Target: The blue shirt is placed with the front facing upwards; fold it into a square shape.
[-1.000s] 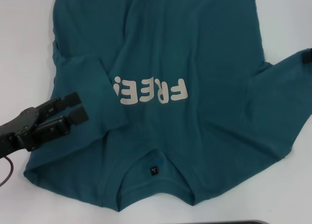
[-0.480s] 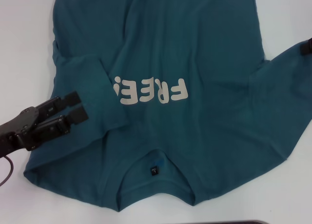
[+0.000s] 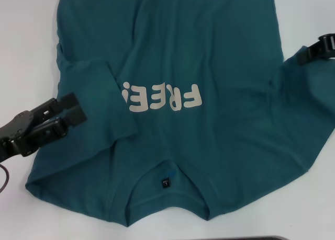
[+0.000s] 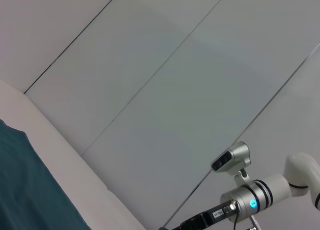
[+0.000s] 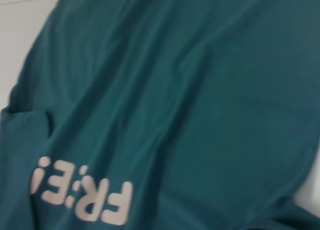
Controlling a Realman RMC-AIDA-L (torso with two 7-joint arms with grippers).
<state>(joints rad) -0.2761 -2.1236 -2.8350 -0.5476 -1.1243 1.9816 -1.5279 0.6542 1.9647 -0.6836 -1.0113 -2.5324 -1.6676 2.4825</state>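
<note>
Since the earlier frame our left gripper (image 3: pixel 73 108), fingers spread, stayed over the shirt (image 3: pixel 209 52), lying lengthwise, collar nearest us, while our right gripper (image 3: pixel 314 47) pinches its sleeve.

1 blue shirt (image 3: pixel 209 67) w/ 1 neck tag (image 3: pixel 165 183), 2 claws: left claw (image 3: pixel 72 108), right claw (image 3: pixel 314 49).
</note>
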